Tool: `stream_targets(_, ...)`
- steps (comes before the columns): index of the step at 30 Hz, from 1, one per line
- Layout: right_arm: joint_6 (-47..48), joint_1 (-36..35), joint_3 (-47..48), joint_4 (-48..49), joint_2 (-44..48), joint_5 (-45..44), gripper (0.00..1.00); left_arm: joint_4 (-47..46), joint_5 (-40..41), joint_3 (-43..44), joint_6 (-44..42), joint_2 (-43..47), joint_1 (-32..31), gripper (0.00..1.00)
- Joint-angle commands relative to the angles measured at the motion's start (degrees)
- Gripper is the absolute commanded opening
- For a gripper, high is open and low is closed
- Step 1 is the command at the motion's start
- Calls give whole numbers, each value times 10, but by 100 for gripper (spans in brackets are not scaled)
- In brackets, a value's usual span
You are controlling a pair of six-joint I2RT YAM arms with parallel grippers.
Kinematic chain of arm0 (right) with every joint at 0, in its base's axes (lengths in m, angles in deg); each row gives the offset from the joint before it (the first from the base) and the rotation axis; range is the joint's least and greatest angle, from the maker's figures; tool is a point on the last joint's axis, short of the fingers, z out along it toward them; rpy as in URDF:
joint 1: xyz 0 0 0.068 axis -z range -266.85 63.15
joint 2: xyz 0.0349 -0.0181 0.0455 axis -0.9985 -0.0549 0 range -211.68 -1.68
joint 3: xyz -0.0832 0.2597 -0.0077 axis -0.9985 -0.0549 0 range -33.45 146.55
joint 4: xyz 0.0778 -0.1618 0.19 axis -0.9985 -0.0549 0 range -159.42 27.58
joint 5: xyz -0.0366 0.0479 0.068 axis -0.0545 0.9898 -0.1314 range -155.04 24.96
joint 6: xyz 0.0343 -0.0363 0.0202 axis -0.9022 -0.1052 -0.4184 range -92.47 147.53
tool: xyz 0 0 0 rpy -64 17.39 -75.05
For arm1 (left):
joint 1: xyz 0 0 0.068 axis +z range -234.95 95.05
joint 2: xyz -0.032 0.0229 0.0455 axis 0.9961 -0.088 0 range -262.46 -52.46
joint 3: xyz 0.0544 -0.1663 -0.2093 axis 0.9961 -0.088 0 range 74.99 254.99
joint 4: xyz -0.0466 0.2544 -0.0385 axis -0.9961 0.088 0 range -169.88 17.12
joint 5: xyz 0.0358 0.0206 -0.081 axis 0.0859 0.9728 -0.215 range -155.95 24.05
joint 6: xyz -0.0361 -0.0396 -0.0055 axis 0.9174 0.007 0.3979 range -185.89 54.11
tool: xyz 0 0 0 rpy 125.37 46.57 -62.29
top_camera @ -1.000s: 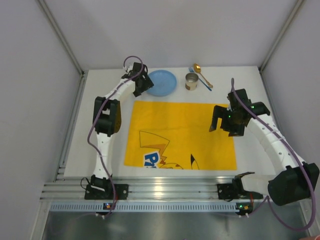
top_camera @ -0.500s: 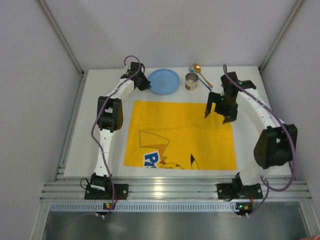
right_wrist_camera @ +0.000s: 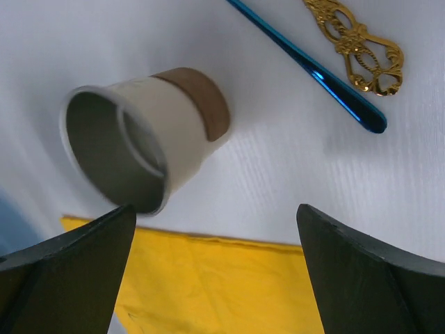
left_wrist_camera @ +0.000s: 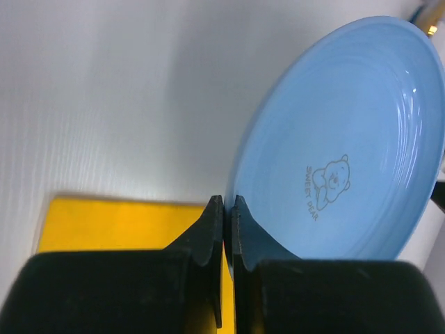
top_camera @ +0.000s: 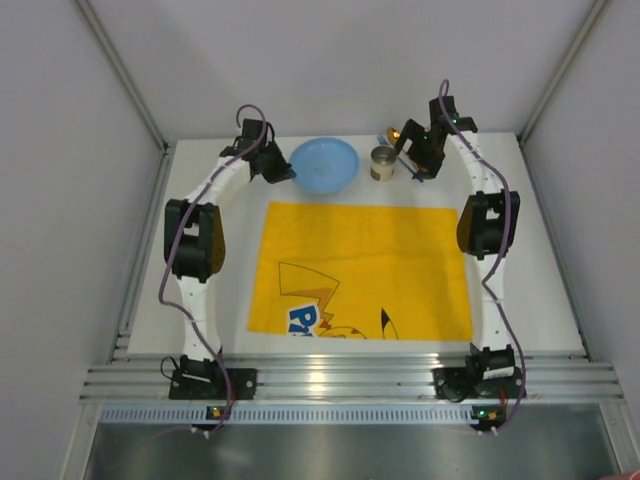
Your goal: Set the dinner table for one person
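Nearest the arm bases, the yellow rectangular placemat (top_camera: 360,250) with its cartoon print lies flat in the middle of the large white matte bench (top_camera: 540,250). Nothing stands on it yet. Beyond its far edge, the round glossy pale-blue plate (top_camera: 330,165) is held up off the bench. The left tool (left_wrist_camera: 227,202) is closed down to a thin slit at the plate's left rim, which appears to be pinched between its fingers. Just right of the plate stands the small white cup with a brown band (top_camera: 383,162), upright and apart from the plate. The right tool (right_wrist_camera: 215,212) hovers above it with its fingers spread wide, holding nothing. Farthest back lie a blue-handled utensil (right_wrist_camera: 306,66) and a gold ornate-handled utensil (right_wrist_camera: 358,42), side by side and untouched. The setting looks barely begun: plate, cup and cutlery all have to be brought onto the placemat, with the plate likely first.
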Motion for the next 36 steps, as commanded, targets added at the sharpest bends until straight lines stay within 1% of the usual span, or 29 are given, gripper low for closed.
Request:
stream_targets(1,-49,1,2,31,-24,-6,100,-3,-24,-61,-45,157,-5,0)
stream_targets(2,-51,-1,4,42,-29,-15,100,-4,-22,-114,-48,178,-6,0)
stream_targets(3,-53,-3,6,46,-38,-34,100,-6,-24,-140,-52,222,-10,0)
stream_targets(5,-61,-5,8,59,-45,-51,96,4,-26,-200,-57,262,-22,0)
stream_targets(8,-62,-7,17,65,-58,-71,92,29,-17,-258,-79,343,-62,0)
stream_targets(9,-60,-7,17,65,-58,-74,90,40,-7,-266,-88,354,-88,0)
stream_targets(11,-53,-7,14,58,-56,-92,78,86,-2,-272,-113,372,-112,0)
stream_targets(12,-48,-8,10,59,-54,-97,61,100,-9,-272,-121,374,-129,0)
stream_targets(15,-31,-10,5,54,-54,-115,37,128,-14,-292,-151,376,-158,0)
stream_targets(16,-23,-11,-3,51,-52,-117,24,132,-10,-311,-155,373,-162,0)
stream_targets(17,-20,-13,-7,49,-50,-121,16,135,-8,-322,-156,364,-164,0)
stream_targets(18,-19,-14,-17,49,-45,-121,0,139,-11,-330,-155,359,-164,0)
stream_targets(23,0,-14,-49,48,11,-125,0,104,-35,-365,-168,309,-167,0)
stream_targets(25,18,-13,-89,48,68,-139,0,86,-39,-366,-178,292,-172,0)
stream_targets(26,23,-11,-106,47,90,-149,0,80,-56,-366,-180,274,-172,0)
stream_targets(27,28,-10,-148,48,135,-166,0,73,-63,-365,-182,264,-173,0)
stream_targets(28,40,-9,-174,48,160,-175,0,61,-72,-363,-183,256,-174,0)
stream_targets(29,46,-10,-201,48,209,-199,0,52,-90,-363,-186,243,-175,0)
stream_targets(30,52,-9,-230,48,232,-210,0,45,-97,-363,-188,238,-181,0)
stream_targets(31,61,-9,-290,51,256,-219,0,40,-101,-361,-193,233,-184,0)
stream_targets(32,66,-10,-320,53,277,-230,0,39,-106,-359,-197,222,-187,0)
stream_targets(33,69,-10,-377,58,314,-233,0,40,-124,-357,-201,216,-190,0)
stream_targets(34,71,-9,-402,61,328,-237,0,44,-123,-353,-205,210,-191,1)
stream_targets(35,71,-9,-428,62,352,-243,0,51,-121,-353,-205,206,-192,23)
stream_targets(36,68,-9,-468,66,359,-245,0,55,-122,-353,-207,207,-192,35)
